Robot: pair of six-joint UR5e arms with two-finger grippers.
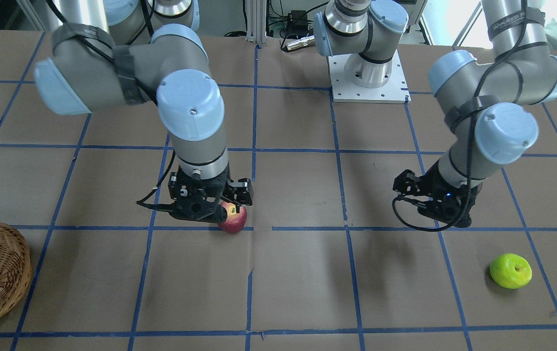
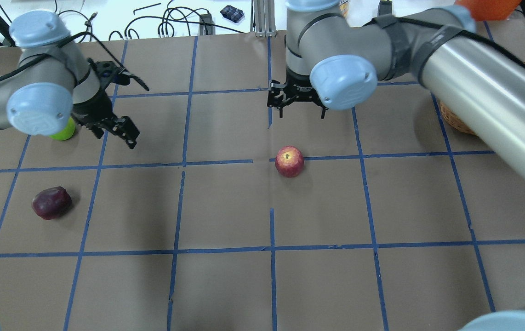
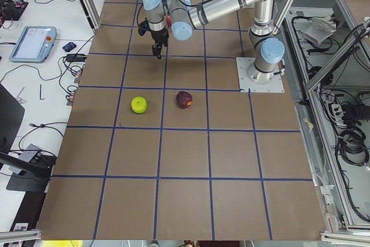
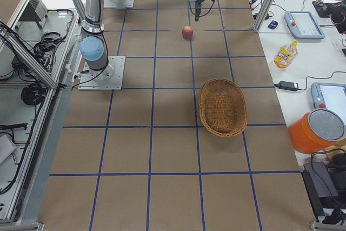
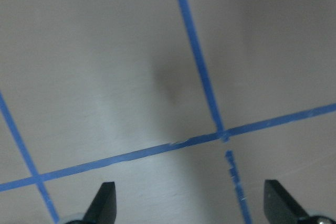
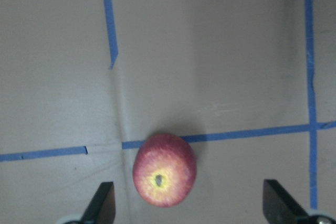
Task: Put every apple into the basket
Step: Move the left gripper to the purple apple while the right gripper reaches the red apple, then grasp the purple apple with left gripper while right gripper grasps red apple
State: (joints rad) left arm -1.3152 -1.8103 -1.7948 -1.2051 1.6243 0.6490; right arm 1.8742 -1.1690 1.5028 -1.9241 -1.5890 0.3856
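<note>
A red apple (image 2: 289, 161) with yellow flecks lies on the table near the middle. My right gripper (image 6: 190, 205) hovers above it, open; in the right wrist view the red apple (image 6: 164, 169) sits between the fingertips, nearer the view's left one. My left gripper (image 5: 191, 205) is open and empty over bare table. A lime green apple (image 2: 63, 131) lies just beside the left arm, partly hidden by it. A dark maroon apple (image 2: 51, 202) lies nearer the robot on the left. The wicker basket (image 4: 221, 106) stands at the right end of the table.
The table is brown paper with a blue tape grid (image 2: 271, 158). The right arm's long forearm (image 2: 483, 92) crosses above the basket (image 2: 455, 120) and hides most of it. A base plate (image 1: 368, 90) is bolted at the robot's side. Cables and devices lie past the far edge.
</note>
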